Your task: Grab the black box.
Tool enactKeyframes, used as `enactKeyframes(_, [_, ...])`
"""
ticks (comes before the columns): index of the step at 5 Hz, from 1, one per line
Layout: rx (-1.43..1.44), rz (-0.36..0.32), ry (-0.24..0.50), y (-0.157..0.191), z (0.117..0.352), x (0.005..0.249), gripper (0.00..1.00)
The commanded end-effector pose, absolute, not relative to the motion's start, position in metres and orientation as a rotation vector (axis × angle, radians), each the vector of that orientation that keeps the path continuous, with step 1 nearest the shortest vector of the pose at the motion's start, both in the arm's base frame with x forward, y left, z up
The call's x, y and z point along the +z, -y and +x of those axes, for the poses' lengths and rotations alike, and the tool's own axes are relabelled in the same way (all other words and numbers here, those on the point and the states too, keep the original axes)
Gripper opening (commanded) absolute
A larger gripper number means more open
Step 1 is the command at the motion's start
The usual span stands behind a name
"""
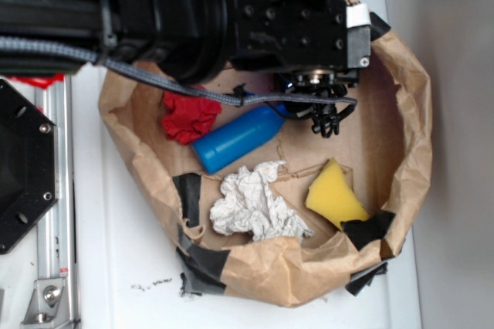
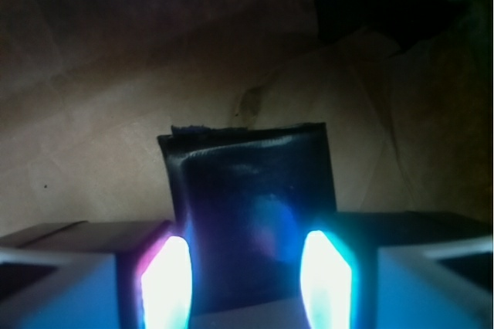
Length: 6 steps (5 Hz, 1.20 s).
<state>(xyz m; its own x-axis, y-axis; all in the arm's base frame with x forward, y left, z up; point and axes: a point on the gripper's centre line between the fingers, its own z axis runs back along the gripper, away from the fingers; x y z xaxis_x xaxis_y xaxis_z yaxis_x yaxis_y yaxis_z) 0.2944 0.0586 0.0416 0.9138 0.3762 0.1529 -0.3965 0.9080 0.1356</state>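
The black box (image 2: 251,205) fills the middle of the wrist view, a glossy dark square on brown paper. My gripper (image 2: 247,279) is open over the black box. Its two glowing pads (image 2: 166,283) are above the box, overlapping its left and right edges in view. The box looks narrower between the pads than at its far edge, which shows a crease. In the exterior view my gripper (image 1: 326,119) points down inside the paper nest (image 1: 409,113), near its upper right. There the arm hides the box.
Inside the nest lie a red cloth (image 1: 189,117), a blue bottle (image 1: 235,137), crumpled white paper (image 1: 255,205) and a yellow sponge wedge (image 1: 333,196). Black tape strips (image 1: 369,228) hold the paper's rim. A black hexagonal plate (image 1: 23,167) sits at the left.
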Motion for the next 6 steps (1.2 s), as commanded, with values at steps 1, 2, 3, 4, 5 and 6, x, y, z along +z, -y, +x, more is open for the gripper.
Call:
enactKeyframes(1, [0.308,0.155,0.206,-0.065,0.279,0.096,0.0])
enactKeyframes(2, [0.168,0.093,0.231,-0.056,0.263,0.143,0.0])
enactKeyframes(3, [0.083,0.063,0.189,-0.049,0.262,0.161,0.0])
enactKeyframes(4, [0.061,0.072,0.143,-0.043,0.268,0.159,0.0])
enactKeyframes(5, [0.093,0.062,0.153,-0.042,0.274,0.143,1.0])
enactKeyframes(6, [0.149,0.056,0.202,-0.041,0.296,0.101,1.0])
